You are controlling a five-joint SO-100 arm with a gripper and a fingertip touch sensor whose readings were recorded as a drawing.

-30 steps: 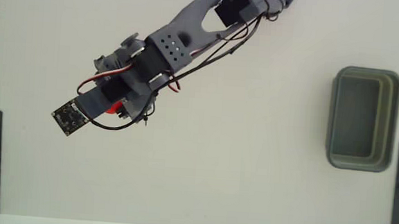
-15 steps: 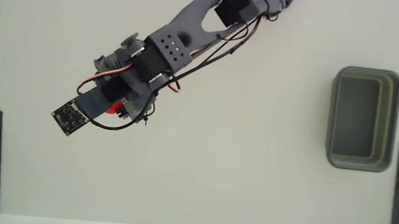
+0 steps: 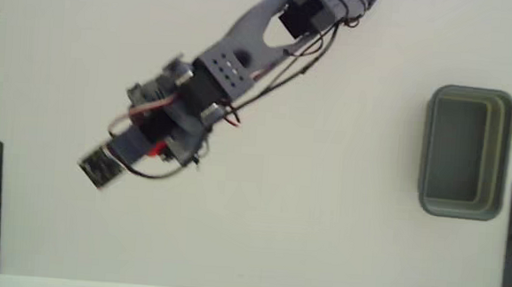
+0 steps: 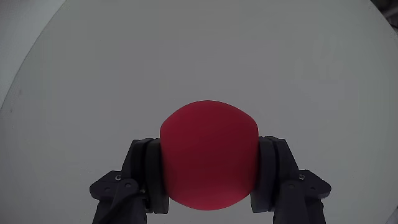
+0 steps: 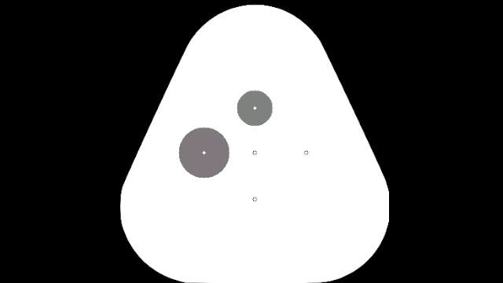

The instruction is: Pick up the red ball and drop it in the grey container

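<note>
Small bright red matte ball (image 4: pixel 209 154), plain smooth sphere with no markings, sits clamped between the two dark pads of the grey two-finger gripper (image 4: pixel 209 186) in the wrist view; one finger (image 4: pixel 147 177) presses its left side and the other presses its right side, so the gripper is closed on the ball. Ball fills the gap between the pads and bulges above them. Behind it only the plain white table (image 4: pixel 199 50). In the fixed view the ball (image 3: pixel 155 149) shows only as a thin red sliver under the arm's grey wrist, left of centre. Rounded-corner rectangular grey-green plastic tub (image 3: pixel 466 152), thick rim and deep hollow, stands well apart at the right edge of the table, with nothing visible inside.
</note>
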